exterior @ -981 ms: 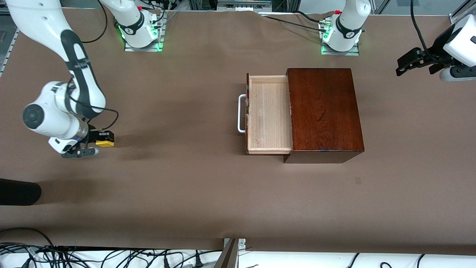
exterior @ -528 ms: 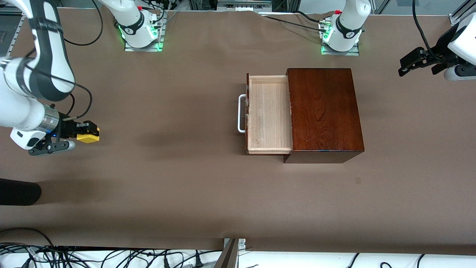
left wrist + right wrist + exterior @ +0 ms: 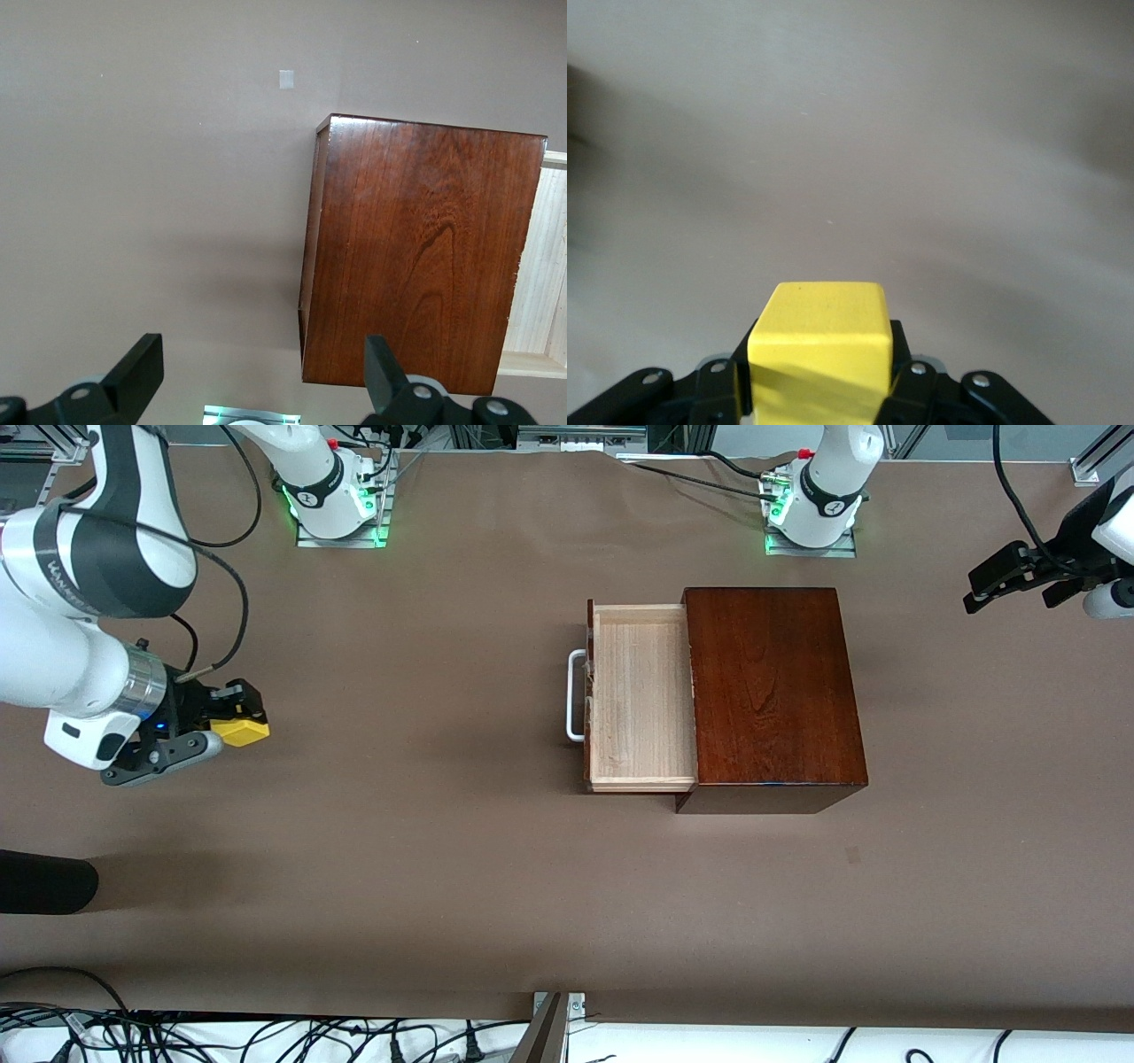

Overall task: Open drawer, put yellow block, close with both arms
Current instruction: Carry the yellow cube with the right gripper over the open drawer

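Two white jointed arms shared a broad brown tabletop (image 3: 425,868), and the biggest thing on it, a glossy mahogany-coloured wooden box (image 3: 771,691), sat toward the left arm's end. Its pale light-wood drawer (image 3: 640,695) with the white bar handle (image 3: 574,695) stood pulled out toward the right arm's end, empty, presumably left open to receive the block.

The right arm's black two-finger tool (image 3: 232,724) hung over bare tabletop at the right arm's end, well apart from the drawer. It was clenched on the small bright yellow cube of a block (image 3: 239,731), a finger on either side (image 3: 819,350), which suggested the carry to the drawer was under way and not yet finished.

The left arm's tool (image 3: 1014,580) waited over the tabletop's edge at its own end, fingers (image 3: 137,376) spread and holding nothing, probably kept clear of the box until both arms were needed for closing.
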Robot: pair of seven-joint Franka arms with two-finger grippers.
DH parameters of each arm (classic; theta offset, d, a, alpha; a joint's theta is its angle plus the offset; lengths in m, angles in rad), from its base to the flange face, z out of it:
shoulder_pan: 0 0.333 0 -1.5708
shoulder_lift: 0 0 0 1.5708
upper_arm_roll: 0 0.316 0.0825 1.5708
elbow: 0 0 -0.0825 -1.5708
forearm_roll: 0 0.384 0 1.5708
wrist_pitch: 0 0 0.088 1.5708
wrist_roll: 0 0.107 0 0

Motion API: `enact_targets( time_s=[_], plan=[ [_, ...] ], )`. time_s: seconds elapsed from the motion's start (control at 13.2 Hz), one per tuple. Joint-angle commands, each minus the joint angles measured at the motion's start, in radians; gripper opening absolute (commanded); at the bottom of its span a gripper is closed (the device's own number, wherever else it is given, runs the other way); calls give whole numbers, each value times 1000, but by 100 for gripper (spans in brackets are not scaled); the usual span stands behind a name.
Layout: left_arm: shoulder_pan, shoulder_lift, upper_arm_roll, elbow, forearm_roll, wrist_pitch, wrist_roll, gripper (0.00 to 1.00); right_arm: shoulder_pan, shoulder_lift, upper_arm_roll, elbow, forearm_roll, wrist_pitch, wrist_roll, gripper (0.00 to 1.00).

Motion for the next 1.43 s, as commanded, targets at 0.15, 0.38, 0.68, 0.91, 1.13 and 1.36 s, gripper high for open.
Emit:
enact_targets(
  time_s=[0.15, 0.38, 0.68, 0.91, 1.13, 1.36],
  plan=[
    [8, 12, -4, 36, 11, 0, 25, 100, -1, -36, 166, 21, -12, -34, 100, 0],
    [8, 23, -4, 39, 14, 1, 25, 100, 19, -33, 260, 50, -13, -33, 111, 0],
    [22, 23, -2, 40, 16, 1, 26, 100, 151, -20, 265, 58, -50, -1, 136, 0],
    [23, 23, -2, 40, 14, 1, 26, 100, 238, -14, 265, 58, -50, 42, 134, 0],
    [22, 24, -2, 40, 14, 3, 26, 100, 316, 6, 265, 63, -50, 84, 130, 0],
    [22, 24, -2, 40, 14, 3, 26, 100, 405, 96, 266, 197, -88, 73, 111, 0]
  ],
)
